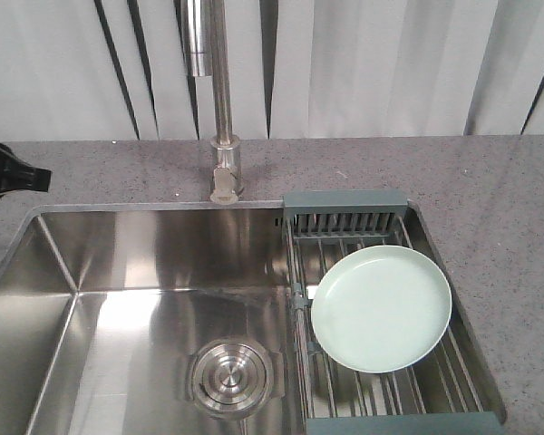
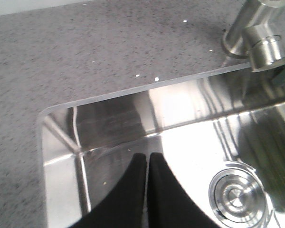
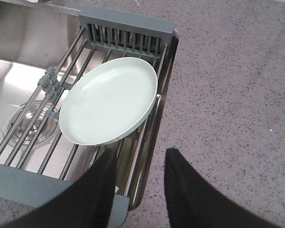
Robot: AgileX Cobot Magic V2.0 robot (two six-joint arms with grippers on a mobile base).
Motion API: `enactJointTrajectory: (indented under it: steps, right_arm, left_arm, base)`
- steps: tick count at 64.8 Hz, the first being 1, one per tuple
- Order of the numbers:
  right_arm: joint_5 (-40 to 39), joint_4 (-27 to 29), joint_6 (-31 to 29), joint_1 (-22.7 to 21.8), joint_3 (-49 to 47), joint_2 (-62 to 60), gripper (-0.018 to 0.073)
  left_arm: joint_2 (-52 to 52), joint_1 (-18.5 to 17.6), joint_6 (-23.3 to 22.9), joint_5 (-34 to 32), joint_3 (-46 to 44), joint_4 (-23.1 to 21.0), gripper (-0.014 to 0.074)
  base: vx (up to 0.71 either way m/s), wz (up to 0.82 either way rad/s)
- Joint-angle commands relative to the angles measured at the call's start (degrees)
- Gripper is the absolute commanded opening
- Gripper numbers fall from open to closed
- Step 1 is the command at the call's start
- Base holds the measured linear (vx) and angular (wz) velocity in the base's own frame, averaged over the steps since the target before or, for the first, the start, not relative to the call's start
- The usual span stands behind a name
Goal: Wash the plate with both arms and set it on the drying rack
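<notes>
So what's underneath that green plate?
The plate lies on the drying rack, whose steel bars span the sink. Below the bars, the sink floor shows; directly under the plate, it's hidden.

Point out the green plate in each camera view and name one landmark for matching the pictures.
Front view: plate lower right, lying on the drying rack over the sink's right end.
Left wrist view: not in it.
Right wrist view: plate centre-left on the rack, just ahead of the right claw.
Shared landmark: the round drain.
</notes>
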Motion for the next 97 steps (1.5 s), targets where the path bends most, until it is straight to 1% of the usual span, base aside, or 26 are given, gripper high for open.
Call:
enactJointTrajectory:
  steps: [1,2,5,12,20,29,34,40,43,50,57,61,75,84,93,97]
  right_arm:
    - [-3.49,-0.12,0.13,0.00,-1.39,0.27,0.0246]
    - [-3.49,-0.12,0.13,0.00,-1.39,0.27,0.0246]
    - [-3.49,-0.12,0.13,0.00,-1.39,0.27,0.0246]
    - [-3.49,-0.12,0.19,0.00,-1.39,0.27,0.0246]
    - [-3.49,-0.12,0.19,0.00,-1.39,0.27,0.0246]
    - [-3.49,-0.12,0.19,0.00,-1.39,0.27,0.0246]
    - [-3.49,-0.12,0.19,0.00,-1.39,0.27,0.0246]
    - [-3.49,-0.12,0.19,0.00,-1.39,0.27,0.0246]
    - [-3.49,-0.12,0.19,0.00,-1.39,0.27,0.0246]
    - [-3.49,-0.12,0.19,0.00,-1.39,0.27,0.0246]
    - [-3.49,-0.12,0.19,0.00,-1.39,0.27,0.0246]
    - [-3.49,-0.12,0.19,0.00,-1.39,0.27,0.0246]
    - [-3.49,-0.12,0.19,0.00,-1.39,0.27,0.0246]
    - [-3.49,-0.12,0.19,0.00,-1.39,0.27,0.0246]
    - [-3.49,-0.12,0.14,0.00,-1.39,0.27,0.0246]
    - [-3.49,-0.12,0.14,0.00,-1.39,0.27,0.0246]
  left_arm:
    - [1.45,-0.12,8.52,-0.95,-3.22,-9.55,-0.0008]
    - [2.22,-0.12,10.31,-0.51,-3.50,-11.37,-0.0008]
    - [3.64,-0.12,13.80,0.25,-3.99,-15.46,-0.0008]
    - [6.96,-0.12,22.28,1.68,-5.07,-23.10,-0.0008]
    - [10.83,-0.12,30.50,3.39,-7.06,-29.48,-0.0008]
    - [15.05,-0.12,39.12,7.33,-10.25,-34.63,-0.0008]
    - [17.81,-0.12,44.69,11.81,-12.46,-37.52,-0.0008]
    - [20.34,-0.17,49.91,17.09,-14.76,-41.29,-0.0008]
    - [21.46,-0.23,51.66,19.07,-15.60,-42.72,-0.0008]
    - [23.36,-0.89,54.55,20.79,-17.32,-44.63,-0.0008]
    - [24.14,-1.95,58.71,21.33,-17.68,-45.57,-0.0008]
    - [24.39,-2.81,61.70,21.27,-17.68,-45.96,-0.0008]
    - [25.54,-6.03,68.43,20.40,-17.86,-49.59,-0.0008]
    - [26.25,-8.27,70.41,19.12,-18.08,-49.97,-0.0008]
    - [28.20,-9.96,70.69,16.90,-19.35,-49.96,-0.0008]
    - [29.12,-10.46,71.52,16.17,-20.12,-50.02,-0.0008]
  base:
    - [0.00,0.00]
    - [0.00,0.00]
    - [0.00,0.00]
    - [0.00,0.00]
    - [0.00,0.00]
    - [0.00,0.00]
    - [0.00,0.00]
    - [0.00,0.00]
    - [0.00,0.00]
    - [0.00,0.00]
    - [0.00,0.00]
    - [0.00,0.00]
    - [0.00,0.00]
    - [0.00,0.00]
    - [0.00,0.00]
    - [0.00,0.00]
